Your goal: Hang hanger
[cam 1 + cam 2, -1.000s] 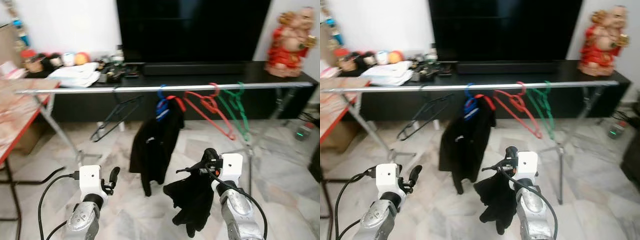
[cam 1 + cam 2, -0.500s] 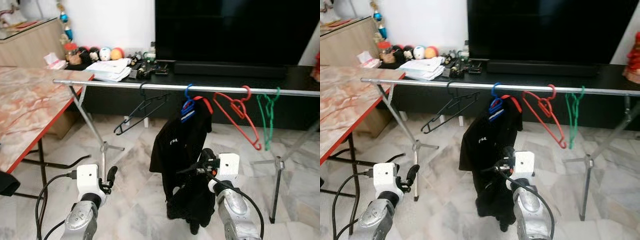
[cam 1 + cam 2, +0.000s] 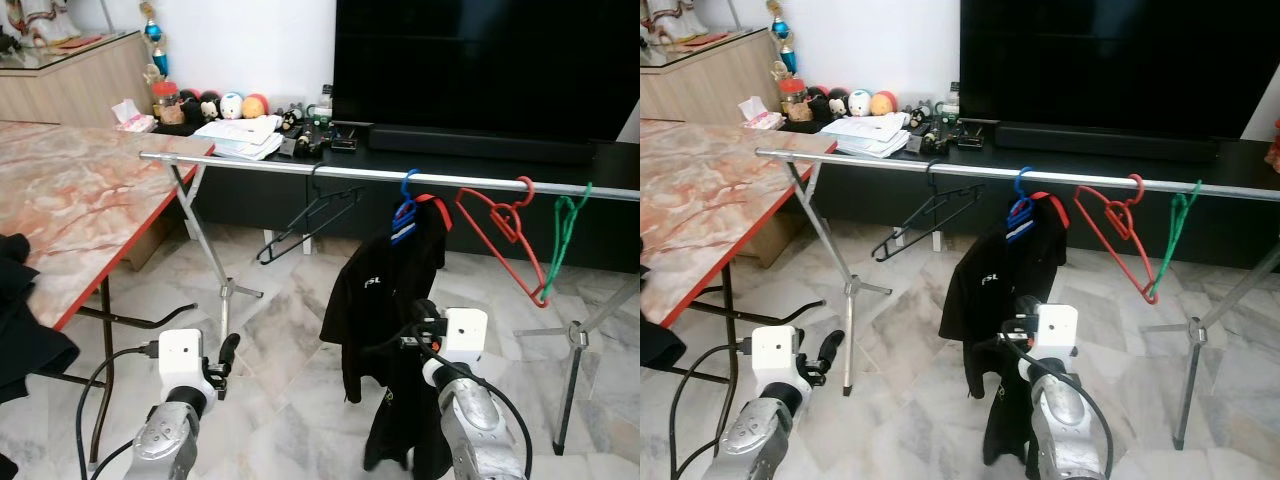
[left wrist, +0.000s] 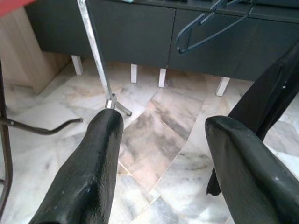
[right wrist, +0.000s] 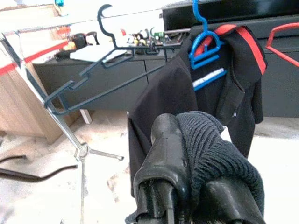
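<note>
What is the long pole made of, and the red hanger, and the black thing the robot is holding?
The pole looks like shiny silver metal; it gleams. The red hanger seems smooth plastic, thin and evenly coloured. The black thing in the right hand looks like knitted fabric; ribbed stitches show.

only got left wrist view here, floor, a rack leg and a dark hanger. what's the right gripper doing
Observer: The right gripper is shut on a black knitted garment that hangs below it.
Operator: whats on the rail
Observer: On the silver metal rail: an empty dark plastic hanger, a blue plastic hanger carrying a black shirt with a red collar, then a red plastic hanger and a green plastic hanger.
Operator: anything on my left
Observer: A marble-patterned table with a red edge.
</note>
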Motion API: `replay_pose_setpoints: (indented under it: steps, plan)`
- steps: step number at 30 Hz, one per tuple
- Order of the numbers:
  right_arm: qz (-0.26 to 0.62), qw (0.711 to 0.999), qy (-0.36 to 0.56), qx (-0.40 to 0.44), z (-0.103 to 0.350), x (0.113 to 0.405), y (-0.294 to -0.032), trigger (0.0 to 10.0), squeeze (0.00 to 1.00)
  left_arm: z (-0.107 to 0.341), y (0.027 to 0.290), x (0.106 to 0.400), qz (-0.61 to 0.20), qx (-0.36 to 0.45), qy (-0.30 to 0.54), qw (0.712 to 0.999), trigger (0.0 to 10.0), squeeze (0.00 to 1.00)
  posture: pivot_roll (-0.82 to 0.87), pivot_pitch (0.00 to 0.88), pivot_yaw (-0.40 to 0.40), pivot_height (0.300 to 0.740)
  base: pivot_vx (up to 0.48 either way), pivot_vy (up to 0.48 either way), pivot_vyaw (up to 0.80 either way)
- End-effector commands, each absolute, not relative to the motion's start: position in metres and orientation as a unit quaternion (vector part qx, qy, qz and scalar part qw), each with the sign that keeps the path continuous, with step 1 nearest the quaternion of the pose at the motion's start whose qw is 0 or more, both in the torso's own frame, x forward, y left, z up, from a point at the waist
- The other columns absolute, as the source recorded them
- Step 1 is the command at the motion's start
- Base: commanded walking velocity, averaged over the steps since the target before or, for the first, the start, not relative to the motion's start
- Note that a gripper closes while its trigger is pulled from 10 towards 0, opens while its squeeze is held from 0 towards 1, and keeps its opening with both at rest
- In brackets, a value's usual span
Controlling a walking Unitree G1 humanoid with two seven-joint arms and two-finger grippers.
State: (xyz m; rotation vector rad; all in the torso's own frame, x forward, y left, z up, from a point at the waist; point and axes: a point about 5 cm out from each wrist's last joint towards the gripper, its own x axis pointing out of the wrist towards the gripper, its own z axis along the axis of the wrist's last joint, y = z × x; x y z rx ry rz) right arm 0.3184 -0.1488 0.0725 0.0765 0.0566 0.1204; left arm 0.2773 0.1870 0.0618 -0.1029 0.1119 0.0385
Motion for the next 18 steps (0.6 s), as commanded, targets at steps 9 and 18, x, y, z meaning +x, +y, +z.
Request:
replay_pose_setpoints:
  steps: [9,18]
  plan:
    - [0.055,0.998,0.022,0.038,0.0750,0.3199,-0.1513,10.0,0.00,0.0604,0.1847,0.2765,0.018,-0.055,0.063,0.996,10.0,0.00,0.02,0.025,0.046,0.740,0.000,0.153,0.00]
    - [0.056,0.997,0.023,0.038,0.0744,0.3198,-0.1508,10.0,0.00,0.0612,0.1850,0.2766,0.018,-0.054,0.061,0.997,10.0,0.00,0.02,0.028,0.046,0.740,0.000,0.332,0.00]
